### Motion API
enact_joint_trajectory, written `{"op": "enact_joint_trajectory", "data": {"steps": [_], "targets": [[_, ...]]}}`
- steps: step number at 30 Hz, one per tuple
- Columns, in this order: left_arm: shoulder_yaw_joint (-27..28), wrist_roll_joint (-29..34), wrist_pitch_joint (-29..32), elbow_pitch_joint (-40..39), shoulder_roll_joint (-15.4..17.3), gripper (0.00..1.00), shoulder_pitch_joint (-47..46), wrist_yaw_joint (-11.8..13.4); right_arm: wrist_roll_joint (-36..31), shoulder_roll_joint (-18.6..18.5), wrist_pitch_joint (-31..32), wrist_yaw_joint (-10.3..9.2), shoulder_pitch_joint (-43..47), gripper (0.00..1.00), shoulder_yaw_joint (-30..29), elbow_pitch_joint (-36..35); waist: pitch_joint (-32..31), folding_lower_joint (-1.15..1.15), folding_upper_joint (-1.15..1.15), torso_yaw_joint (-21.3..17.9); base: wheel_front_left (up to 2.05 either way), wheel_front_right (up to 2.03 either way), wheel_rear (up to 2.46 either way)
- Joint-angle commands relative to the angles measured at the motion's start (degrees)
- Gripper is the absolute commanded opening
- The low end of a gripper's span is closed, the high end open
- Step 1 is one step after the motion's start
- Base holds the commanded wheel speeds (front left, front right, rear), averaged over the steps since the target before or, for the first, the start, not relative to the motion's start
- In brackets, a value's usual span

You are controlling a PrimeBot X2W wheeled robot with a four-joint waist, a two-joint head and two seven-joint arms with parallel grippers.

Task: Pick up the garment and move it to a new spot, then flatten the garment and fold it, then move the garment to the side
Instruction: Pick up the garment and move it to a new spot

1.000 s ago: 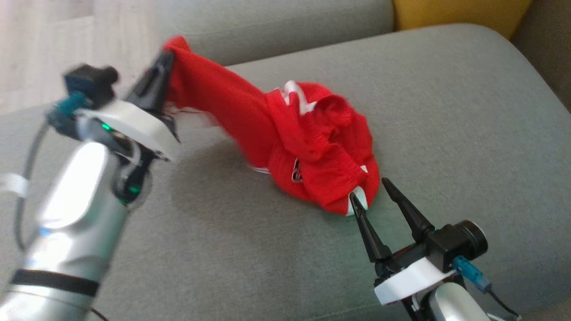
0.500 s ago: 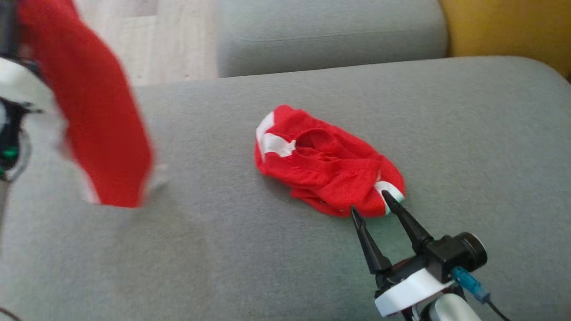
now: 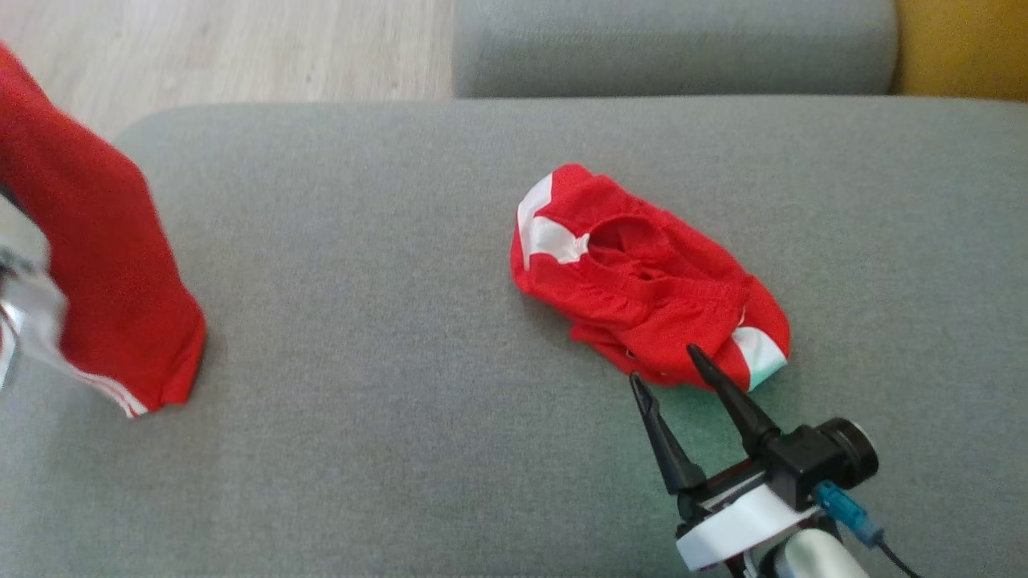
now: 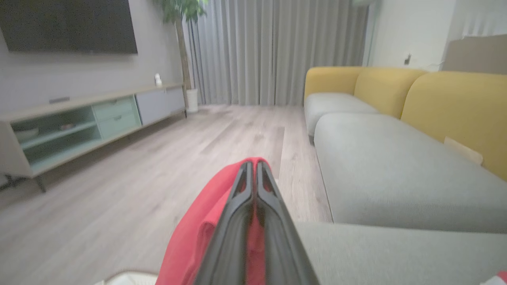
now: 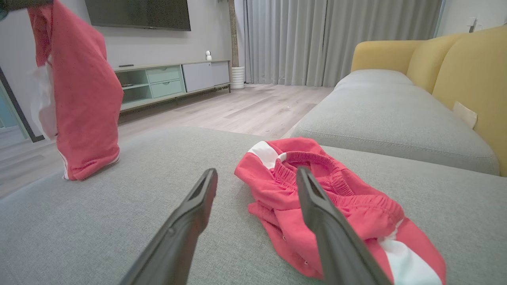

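Garment [image 3: 104, 265] lifted clear — left fingers [image 4: 237, 221] clamp it | right fingers [image 3: 665, 433] apart beside shorts [image 3: 642, 289]

A: Hanging red garment [image 3: 104, 265], over the grey cushion's [image 3: 361, 321] left end. Top is cut by the head view's edge.
B: Left forearm [image 3: 24, 321], same end: a silver blur.
A: Crumpled red garment [image 3: 642, 281], mid-cushion. Right gripper's [image 3: 663, 363] far fingertip overlaps its hem. Touching or not, cannot tell.
B: White object [image 5: 208, 54] far beyond the cushion, too small to name.
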Motion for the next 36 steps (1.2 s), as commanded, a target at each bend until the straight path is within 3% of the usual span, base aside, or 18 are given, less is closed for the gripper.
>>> {"op": "enact_joint_trajectory", "data": {"steps": [1, 8, 13, 14, 15, 20, 23, 26, 31, 36], "targets": [[2.60, -0.68, -0.55, -0.60, 1.67, 0.00, -0.76, 0.64, -0.52, -0.45, -0.62, -0.04, -2.86, 1.00, 1.21, -2.12, 1.35, 0.00, 0.00, 0.42, 0.00, 0.00, 0.00], [3.08, -4.59, -1.35, 7.49, -3.69, 0.00, 7.79, 2.49, -0.34, -1.68, -0.62, -0.04, -4.72, 1.00, 1.17, -2.32, 4.01, 0.00, 0.00, -0.29, 0.00, 0.00, 0.00], [2.60, -5.12, -4.52, 12.27, -6.05, 0.02, 11.54, 2.06, 0.05, -1.74, -0.62, -0.04, -4.71, 1.00, 1.14, -1.40, 2.84, 0.00, 0.00, -1.61, 0.00, 0.00, 0.00], [2.69, -5.40, -4.90, 13.10, -6.40, 0.48, 12.24, 1.98, 0.12, -1.68, -0.62, -0.04, -4.63, 1.00, 1.07, -1.16, 2.28, 0.00, 0.00, -1.93, 0.00, 0.00, 0.00], [2.66, -4.77, -6.26, 14.55, -6.04, 1.00, 13.31, 2.18, 0.30, -1.50, -0.62, -0.04, -4.50, 1.00, 1.11, -0.63, 0.94, 0.00, 0.00, -2.71, 0.00, 0.00, 0.00], [2.16, -1.45, -8.77, 10.43, -6.24, 1.00, 16.66, 4.31, 0.69, -0.97, -0.62, -0.04, -4.14, 1.00, 0.83, 0.54, -2.64, 0.00, 0.00, -4.82, 0.00, 0.00, 0.00], [2.03, 0.11, -9.17, 4.09, -7.17, 1.00, 19.84, 4.79, 0.81, -0.62, -0.62, -0.04, -4.55, 1.00, 0.47, 0.99, -4.01, 0.00, 0.00, -6.42, 0.00, 0.00, 0.00], [2.76, 3.28, -9.27, -4.98, -8.50, 1.00, 23.85, 7.27, 0.94, -0.36, -0.62, -0.04, -4.86, 1.00, 0.03, 1.48, -5.11, 0.00, 0.00, -8.11, 0.00, 0.00, 0.00], [5.56, 8.85, -9.30, -20.72, -13.82, 1.00, 33.57, 10.72, 3.10, 0.08, -0.62, -0.04, -4.88, 1.00, -1.35, 2.19, -6.23, 0.00, 0.00, -11.62, 0.00, 0.00, 0.00], [6.18, 13.51, -9.30, -27.98, -19.22, 1.00, 40.30, 10.18, 3.83, -0.30, -0.62, -0.04, -4.54, 1.00, -2.16, 3.12, -6.89, 0.00, 0.00, -13.62, 0.00, 0.00, 0.00]]}}
